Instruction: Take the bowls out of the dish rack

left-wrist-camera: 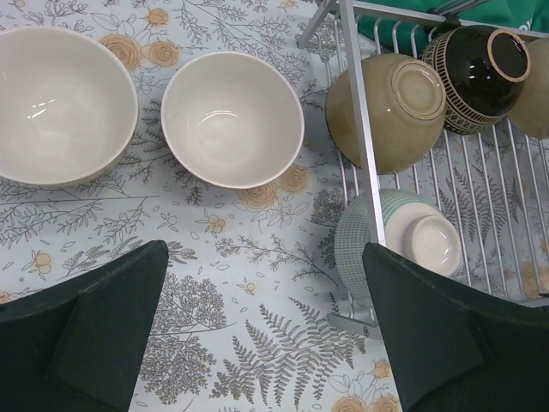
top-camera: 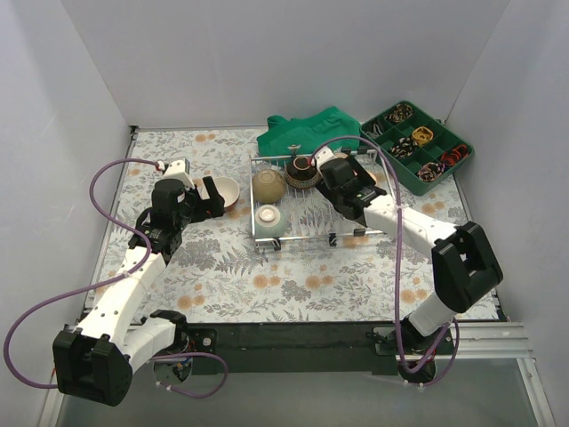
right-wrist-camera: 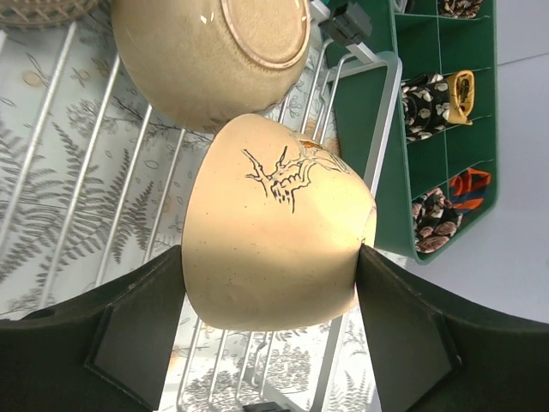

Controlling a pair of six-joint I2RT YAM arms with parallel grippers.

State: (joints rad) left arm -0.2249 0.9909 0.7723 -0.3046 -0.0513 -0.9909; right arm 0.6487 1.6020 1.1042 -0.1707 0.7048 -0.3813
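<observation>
The silver wire dish rack [top-camera: 356, 222] stands at the table's middle. It holds a tan bowl [top-camera: 268, 185], a dark striped bowl [top-camera: 302, 170] and a teal-patterned bowl [top-camera: 269, 220]; all three also show in the left wrist view [left-wrist-camera: 390, 112] [left-wrist-camera: 480, 73] [left-wrist-camera: 403, 240]. My right gripper [right-wrist-camera: 270, 283] is shut on a cream bowl with a black drawing [right-wrist-camera: 274, 215], over the rack's wires near its rim. My left gripper [left-wrist-camera: 266, 326] is open and empty above the tablecloth, left of the rack. Two white bowls [left-wrist-camera: 60, 103] [left-wrist-camera: 232, 116] sit upright on the table ahead of it.
A green compartment tray [top-camera: 418, 147] with small items stands at the back right, close to the rack [right-wrist-camera: 360, 112]. A green cloth [top-camera: 307, 133] lies behind the rack. A second tan bowl [right-wrist-camera: 214, 60] lies in the rack beside the held one. White walls enclose the table.
</observation>
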